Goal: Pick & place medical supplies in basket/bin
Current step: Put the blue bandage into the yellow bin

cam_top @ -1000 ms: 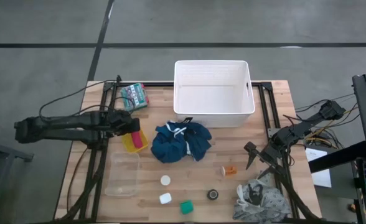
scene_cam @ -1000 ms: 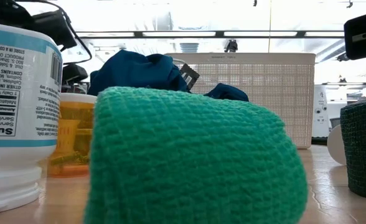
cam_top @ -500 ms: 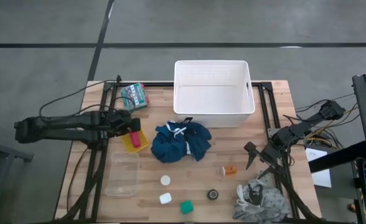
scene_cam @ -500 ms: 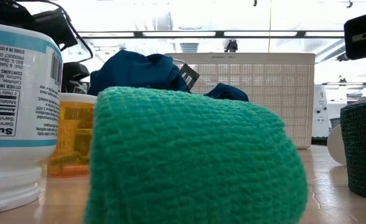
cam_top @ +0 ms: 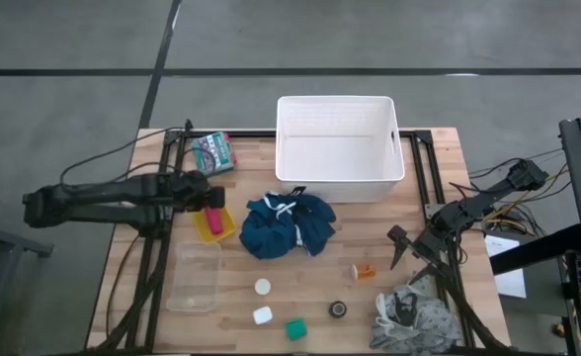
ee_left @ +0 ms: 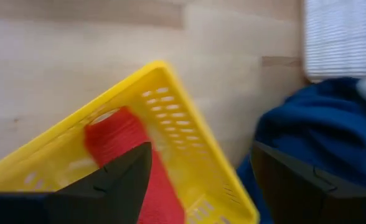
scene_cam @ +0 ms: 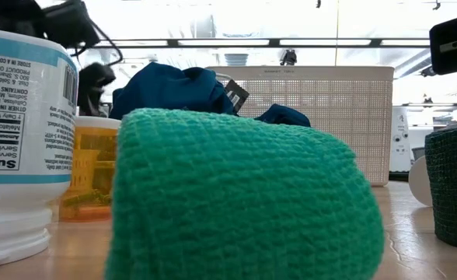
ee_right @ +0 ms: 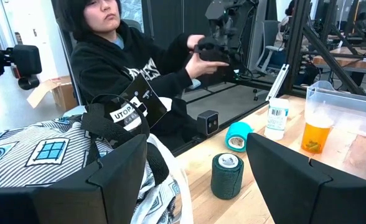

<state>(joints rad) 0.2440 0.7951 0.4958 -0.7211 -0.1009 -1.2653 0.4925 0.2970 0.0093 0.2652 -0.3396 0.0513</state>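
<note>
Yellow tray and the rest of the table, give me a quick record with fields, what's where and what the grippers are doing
yellow tray: holds the red roll
left gripper: open, just above the tray
right gripper: open, idle near the patterned cloth
white tub: nothing visible inside
blue garment: on the table, in front of the tub
clear box: nothing visible inside
orange bottle: lying on the table
</note>
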